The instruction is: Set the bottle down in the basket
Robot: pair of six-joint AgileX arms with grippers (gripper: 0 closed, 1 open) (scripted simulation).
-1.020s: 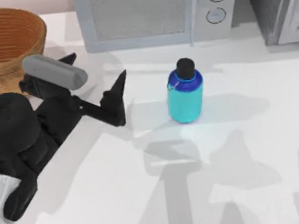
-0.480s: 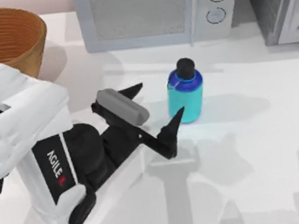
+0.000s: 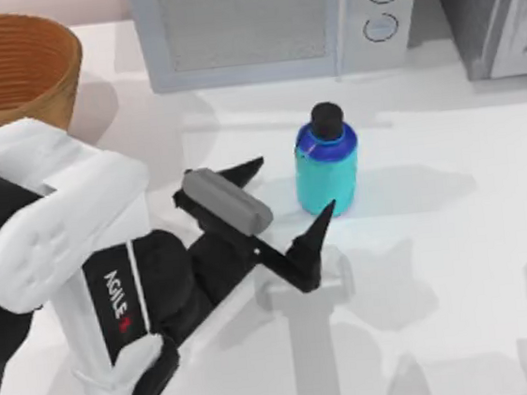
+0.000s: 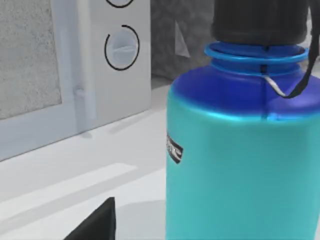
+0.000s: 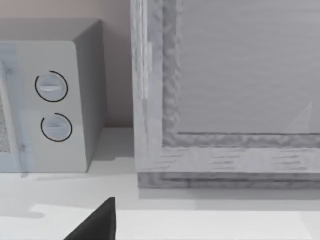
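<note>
The bottle [image 3: 327, 170] stands upright on the white table, right of centre: cyan body, blue shoulder, black cap. My left gripper [image 3: 292, 193] is open at its left side, low over the table. One fingertip [image 3: 322, 218] lies by the bottle's near base and the other points at its far side. Nothing is gripped. In the left wrist view the bottle [image 4: 240, 150] looms very close. The orange-brown wicker basket [image 3: 14, 68] sits at the far left corner. My right gripper is open, with one black fingertip [image 5: 102, 217] showing in its wrist view.
A white microwave [image 3: 264, 18] stands along the back edge, just behind the bottle. A grey cabinet [image 3: 498, 3] fills the back right corner. The left arm's white body [image 3: 73, 265] covers the front left of the table.
The left arm swung from beside the basket rightward to the bottle. Over the last half second it crept closer, so its open fingers now flank the bottle's left side. The bottle stayed put.
</note>
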